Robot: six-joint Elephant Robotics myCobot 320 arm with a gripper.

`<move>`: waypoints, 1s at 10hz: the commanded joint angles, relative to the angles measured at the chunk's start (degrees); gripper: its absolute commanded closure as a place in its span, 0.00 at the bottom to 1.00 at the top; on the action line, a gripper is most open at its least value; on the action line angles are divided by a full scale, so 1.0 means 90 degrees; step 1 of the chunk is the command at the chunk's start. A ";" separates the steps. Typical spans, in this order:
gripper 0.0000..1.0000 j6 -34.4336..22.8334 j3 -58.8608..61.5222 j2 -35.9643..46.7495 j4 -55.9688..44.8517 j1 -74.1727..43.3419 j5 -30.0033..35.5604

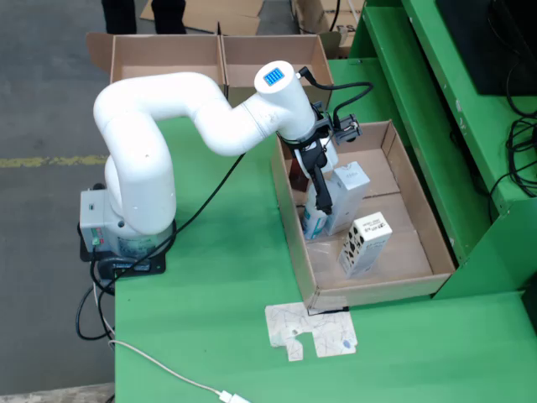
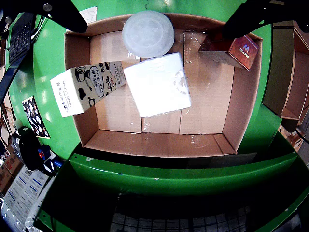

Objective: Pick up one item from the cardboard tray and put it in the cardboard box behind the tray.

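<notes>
Gripper hangs over the cardboard tray, fingers spread wide apart, holding nothing. Directly under it in wrist view: round white lid and white carton; cow-print carton to the left. Nothing picked yet; grasp, lift, and transfer to cardboard box all remain, approx. at start.

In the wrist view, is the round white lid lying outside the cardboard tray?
No, the round white lid lies inside the cardboard tray, against its far wall.

White glossy robot arm, bright green tabletop, brown cardboard tray, black-and-white cow-patterned upright carton, dark red small box.
</notes>
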 commanded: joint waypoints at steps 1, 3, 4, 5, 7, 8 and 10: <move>0.00 0.0128 -0.0089 0.0426 -0.0050 0.0168 -0.0093; 0.00 0.0150 -0.0065 0.0414 -0.0093 0.0175 -0.0102; 0.00 0.0152 -0.0062 0.0464 -0.0171 0.0165 -0.0101; 0.00 0.0225 -0.0170 0.0604 -0.0250 0.0258 -0.0149; 0.00 0.0269 -0.0314 0.0769 -0.0299 0.0321 -0.0165; 0.00 0.0297 -0.0434 0.0881 -0.0310 0.0361 -0.0172; 0.00 0.0304 -0.0548 0.0885 -0.0227 0.0371 -0.0147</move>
